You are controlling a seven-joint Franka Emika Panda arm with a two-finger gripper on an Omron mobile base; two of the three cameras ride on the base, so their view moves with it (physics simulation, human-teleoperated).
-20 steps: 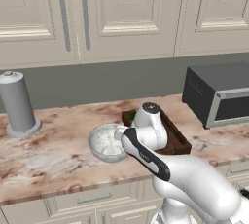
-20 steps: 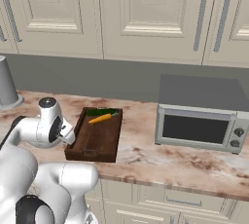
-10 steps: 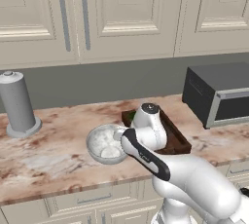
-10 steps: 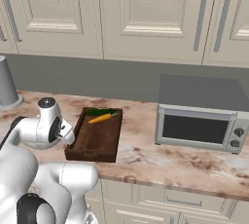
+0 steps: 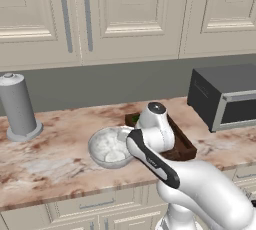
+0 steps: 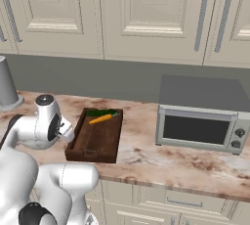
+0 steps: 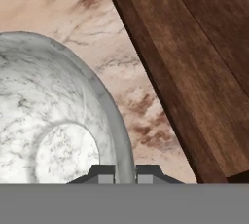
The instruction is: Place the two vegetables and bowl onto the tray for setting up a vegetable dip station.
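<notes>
Marbled countertop (image 6: 146, 155) carries tray (image 6: 95, 141) holding carrot (image 6: 100, 119) at its 12 o'clock end; hand view shows gripper (image 7: 123, 173) pinching bowl (image 7: 58, 121) rim

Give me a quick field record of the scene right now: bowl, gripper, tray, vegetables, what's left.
bowl: marbled bowl on the counter, beside the tray, not on it
gripper: gripper shut on the bowl's rim, one finger inside the wall, one outside
tray: wooden tray on the counter, left of the toaster oven
carrot: carrot on the tray's far end
green vegetable: green vegetable on the tray, behind the carrot
remaining: bowl onto the tray
</notes>
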